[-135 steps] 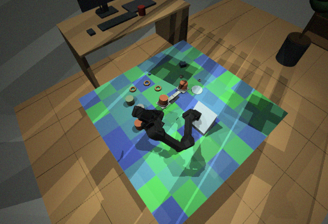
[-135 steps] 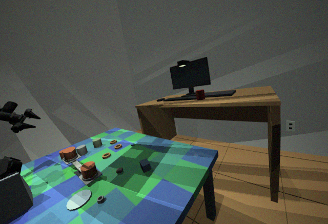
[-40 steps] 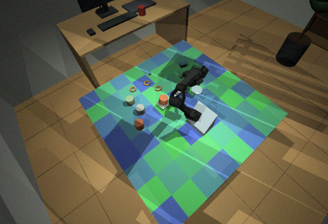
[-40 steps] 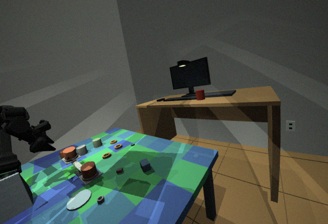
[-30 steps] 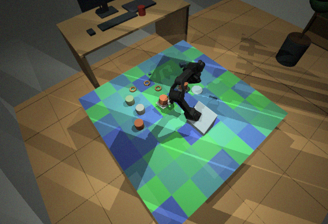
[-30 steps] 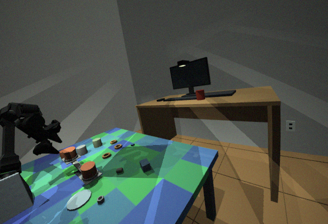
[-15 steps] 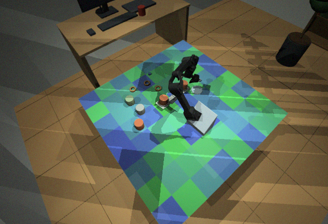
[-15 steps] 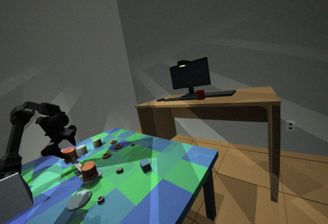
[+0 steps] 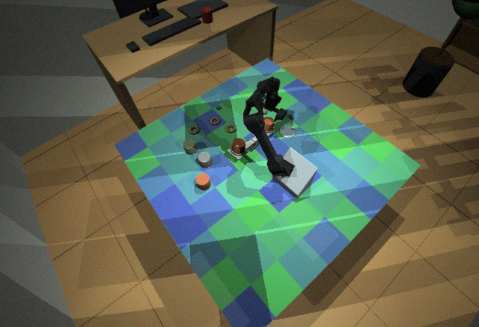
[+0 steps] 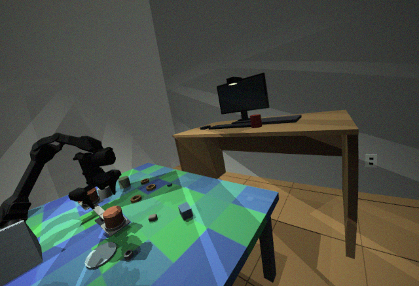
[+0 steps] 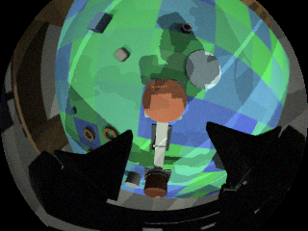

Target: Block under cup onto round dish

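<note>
One orange-brown cup point(image 9: 268, 124) point(image 10: 113, 217) point(image 11: 165, 101) stands upside down on the balance end nearer the dish. The matching cup point(image 9: 238, 146) point(image 11: 156, 185) stands on the other end. The pale balance beam point(image 9: 252, 143) point(image 11: 160, 153) joins the ends; I cannot tell its tilt. The round grey dish point(image 9: 287, 131) point(image 10: 101, 254) point(image 11: 203, 69) lies bare beside the nearer cup. No block shows. My gripper point(image 10: 93, 196) point(image 11: 170, 129) is open and empty, above the balance. In the wrist view the nearer cup lies just ahead of the gap between the fingertips.
A dark ring point(image 10: 128, 254) point(image 11: 186, 28) lies by the dish. A small stone point(image 10: 152, 217) point(image 11: 122, 54) and a blue-grey cube point(image 10: 185, 211) point(image 11: 99, 22) lie beyond the cup. Grey point(image 9: 204, 159), olive point(image 9: 189, 146) and orange point(image 9: 203, 181) cylinders and several brown rings stand or lie toward the far cup's side.
</note>
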Controlling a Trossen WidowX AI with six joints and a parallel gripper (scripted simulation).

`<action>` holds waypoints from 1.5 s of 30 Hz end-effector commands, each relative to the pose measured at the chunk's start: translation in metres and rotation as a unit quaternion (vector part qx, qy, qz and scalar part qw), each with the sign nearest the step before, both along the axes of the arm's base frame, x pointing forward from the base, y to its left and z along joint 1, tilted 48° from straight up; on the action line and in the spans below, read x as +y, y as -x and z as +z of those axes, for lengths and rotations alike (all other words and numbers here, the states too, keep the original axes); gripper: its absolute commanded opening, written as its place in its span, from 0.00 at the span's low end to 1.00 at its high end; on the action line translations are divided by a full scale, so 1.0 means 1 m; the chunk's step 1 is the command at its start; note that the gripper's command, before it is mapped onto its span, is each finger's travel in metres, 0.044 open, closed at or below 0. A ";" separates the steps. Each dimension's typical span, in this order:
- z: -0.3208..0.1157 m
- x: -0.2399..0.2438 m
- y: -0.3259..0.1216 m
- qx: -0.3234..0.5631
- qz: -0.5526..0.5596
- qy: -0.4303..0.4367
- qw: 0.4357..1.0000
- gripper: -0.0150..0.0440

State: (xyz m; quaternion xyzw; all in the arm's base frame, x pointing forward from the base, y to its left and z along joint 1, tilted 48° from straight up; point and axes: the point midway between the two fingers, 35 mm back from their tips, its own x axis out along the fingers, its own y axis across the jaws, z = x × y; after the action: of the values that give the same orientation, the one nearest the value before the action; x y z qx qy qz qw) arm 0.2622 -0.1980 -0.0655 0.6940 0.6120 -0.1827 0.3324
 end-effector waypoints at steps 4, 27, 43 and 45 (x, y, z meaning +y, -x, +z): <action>-0.021 0.003 -0.013 0.080 -0.028 -0.002 0.996 1.00; -0.041 0.023 -0.017 0.080 -0.028 -0.002 0.996 1.00; -0.059 0.042 -0.020 0.080 -0.028 -0.002 0.996 1.00; -0.061 0.045 -0.021 0.080 -0.028 -0.003 0.996 1.00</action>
State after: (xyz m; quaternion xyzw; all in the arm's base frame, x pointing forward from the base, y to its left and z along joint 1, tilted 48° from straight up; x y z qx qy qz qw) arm 0.2835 -0.1588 -0.1213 0.6923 0.6180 -0.2453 0.2804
